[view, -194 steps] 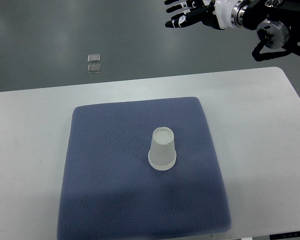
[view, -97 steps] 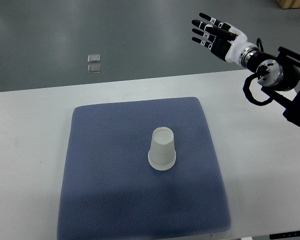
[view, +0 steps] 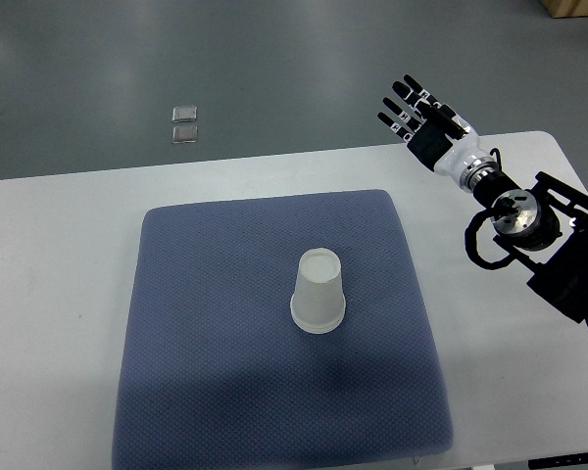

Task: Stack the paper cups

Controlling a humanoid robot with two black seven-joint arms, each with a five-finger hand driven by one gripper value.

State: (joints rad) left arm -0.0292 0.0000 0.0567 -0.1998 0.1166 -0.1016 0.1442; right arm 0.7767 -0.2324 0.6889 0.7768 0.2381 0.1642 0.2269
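A white paper cup (view: 318, 293) stands upside down near the middle of the blue mat (view: 206, 323). It may be more than one cup nested; I cannot tell. My right hand (view: 418, 119) hovers over the table's far edge, up and to the right of the cup, well apart from it. Its fingers are spread and hold nothing. The right arm (view: 529, 235) comes in from the right edge. No left arm shows.
The blue mat lies on a white table (view: 49, 264). Beyond the table's far edge is grey floor with two small square plates (view: 184, 124). The table's right corner (view: 559, 147) lies just behind the right arm.
My right hand has come down and toward me from the top edge to the table's far edge, turning so the fingers point up-left. The cup has not moved.
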